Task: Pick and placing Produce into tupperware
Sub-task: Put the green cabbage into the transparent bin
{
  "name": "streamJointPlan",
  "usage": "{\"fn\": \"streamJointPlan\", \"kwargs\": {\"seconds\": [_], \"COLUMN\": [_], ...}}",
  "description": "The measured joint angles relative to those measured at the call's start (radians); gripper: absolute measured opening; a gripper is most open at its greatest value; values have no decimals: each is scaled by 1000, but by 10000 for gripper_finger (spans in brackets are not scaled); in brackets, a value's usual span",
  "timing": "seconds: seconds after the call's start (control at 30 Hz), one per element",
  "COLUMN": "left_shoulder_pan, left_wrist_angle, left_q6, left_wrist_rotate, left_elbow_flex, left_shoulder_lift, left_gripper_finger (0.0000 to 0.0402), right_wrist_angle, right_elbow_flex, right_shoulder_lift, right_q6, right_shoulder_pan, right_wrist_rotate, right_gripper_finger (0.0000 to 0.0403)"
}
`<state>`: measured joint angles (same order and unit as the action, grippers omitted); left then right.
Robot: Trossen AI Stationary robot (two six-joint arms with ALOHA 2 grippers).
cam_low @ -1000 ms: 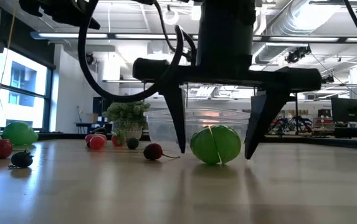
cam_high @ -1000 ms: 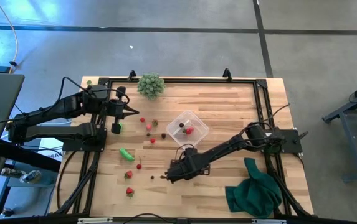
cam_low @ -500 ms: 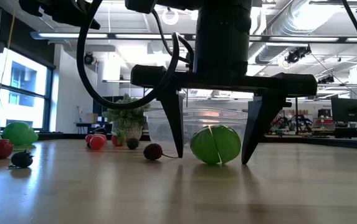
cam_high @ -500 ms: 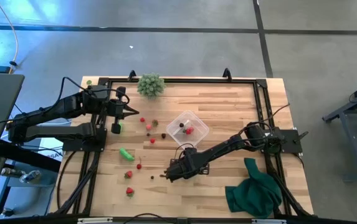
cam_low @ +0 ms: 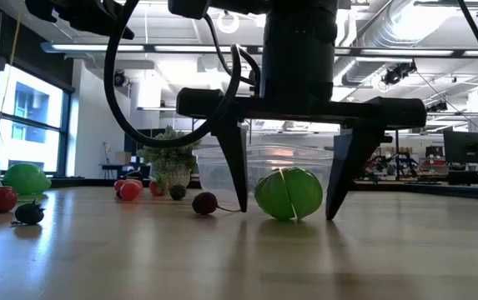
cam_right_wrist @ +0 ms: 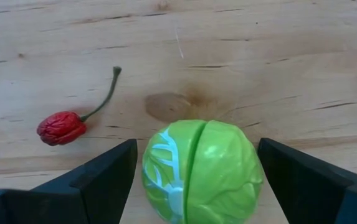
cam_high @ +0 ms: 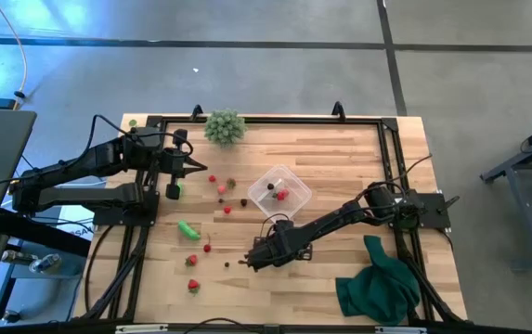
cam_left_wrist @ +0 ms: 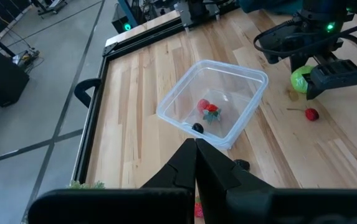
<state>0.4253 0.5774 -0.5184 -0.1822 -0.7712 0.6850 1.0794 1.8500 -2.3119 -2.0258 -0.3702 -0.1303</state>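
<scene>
My right gripper (cam_right_wrist: 202,186) points straight down near the table's front middle, open. Its two fingers stand on either side of a round green produce piece (cam_right_wrist: 202,171) that rests on the wood, with a gap on each side in the low view (cam_low: 289,193). A small red piece with a stem (cam_right_wrist: 61,127) lies beside it. The clear tupperware (cam_high: 279,191) stands just beyond, holding two red pieces (cam_left_wrist: 209,109) and a small dark one. My left gripper (cam_left_wrist: 195,163) waits shut and empty above the table's far left (cam_high: 191,166).
More produce lies scattered left of the tupperware: red pieces (cam_high: 221,189), a green oblong one (cam_high: 188,229), brown ones (cam_high: 244,201). A pale green bushy clump (cam_high: 225,126) stands at the far edge. A dark green cloth (cam_high: 379,283) lies at the near right corner.
</scene>
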Motion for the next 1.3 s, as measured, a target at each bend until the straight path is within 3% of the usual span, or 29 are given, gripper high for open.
{"fn": "streamJointPlan", "kwargs": {"seconds": [0.4, 0.93, 1.3], "left_shoulder_pan": [0, 0, 0], "left_wrist_angle": [0, 0, 0], "left_q6": [0, 0, 0], "left_wrist_rotate": [0, 0, 0], "left_elbow_flex": [0, 0, 0], "left_shoulder_lift": [0, 0, 0], "left_gripper_finger": [1, 1, 1], "right_wrist_angle": [4, 1, -8], "right_elbow_flex": [0, 0, 0], "right_shoulder_lift": [0, -1, -1], "right_q6": [8, 2, 31], "right_shoulder_pan": [0, -1, -1], "right_wrist_rotate": [3, -1, -16], "right_gripper_finger": [328, 244, 238]}}
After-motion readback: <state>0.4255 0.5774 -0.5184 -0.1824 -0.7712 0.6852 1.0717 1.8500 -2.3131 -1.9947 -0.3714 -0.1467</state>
